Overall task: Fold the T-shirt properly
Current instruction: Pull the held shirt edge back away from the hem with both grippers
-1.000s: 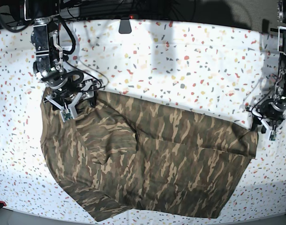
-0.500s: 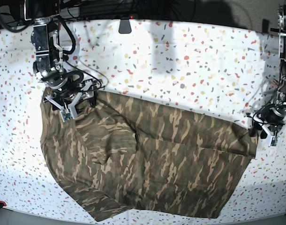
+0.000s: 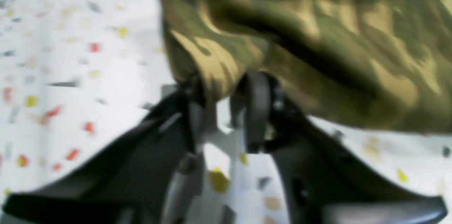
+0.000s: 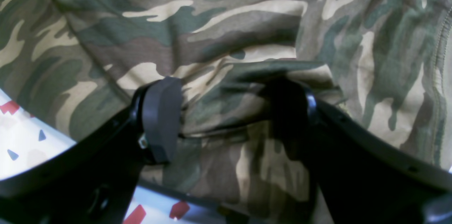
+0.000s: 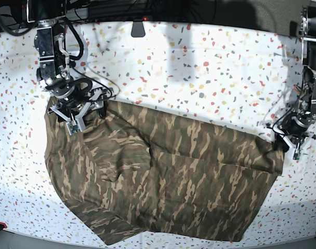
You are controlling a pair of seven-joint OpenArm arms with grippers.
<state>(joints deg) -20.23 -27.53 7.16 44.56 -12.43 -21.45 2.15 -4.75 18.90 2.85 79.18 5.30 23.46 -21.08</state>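
One camouflage T-shirt, one speckled white cloth, two arms, each with one gripper.

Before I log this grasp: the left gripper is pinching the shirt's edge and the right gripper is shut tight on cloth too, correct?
Not quite. The left gripper is still closing on the shirt's edge, but the right gripper is wide open, its jaws straddling a raised fold without clamping it, as the right wrist view shows.

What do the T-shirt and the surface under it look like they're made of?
T-shirt: soft matte knit cloth, probably cotton; it creases, drapes and shows a stitched hem. Surface: white cover with red, yellow and grey flecks, matte; whether cloth or a hard top is unclear.
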